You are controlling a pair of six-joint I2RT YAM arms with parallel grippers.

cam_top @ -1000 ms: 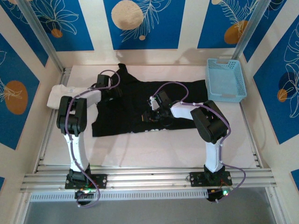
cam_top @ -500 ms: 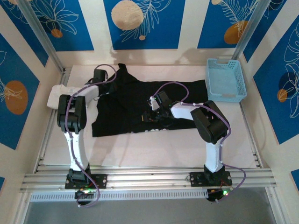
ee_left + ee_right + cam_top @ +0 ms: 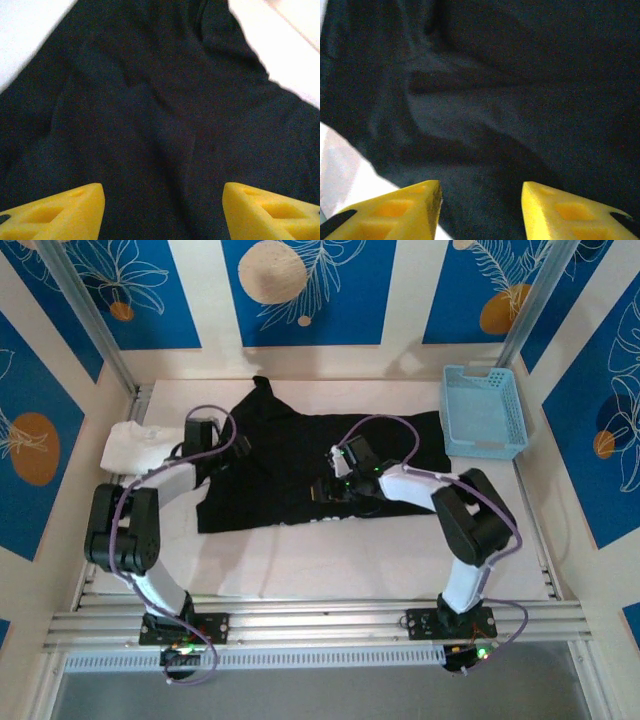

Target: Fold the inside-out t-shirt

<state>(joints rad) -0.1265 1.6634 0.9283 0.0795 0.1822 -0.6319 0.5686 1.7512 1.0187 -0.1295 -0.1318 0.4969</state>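
Blue wall panels (image 3: 340, 310) with cream discs (image 3: 272, 270) surround a white table (image 3: 330, 560) edged by aluminium rails (image 3: 320, 623).

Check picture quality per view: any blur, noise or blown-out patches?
Top external: sharp, evenly lit, though the black short-sleeved cloth t-shirt reads as flat black with few folds. Left wrist: soft and grainy, the yellow fingertips blurred, the white table blown out upper right. Right wrist: dim, noisy, folds faint.

We see black t-shirt (image 3: 270, 455), plain; white t-shirt (image 3: 130, 445); light-blue basket (image 3: 483, 410), grid-patterned walls; wall panels (image 3: 345, 300) blue with white leaf outlines, orange and cream discs; fingers (image 3: 55, 215) yellow.
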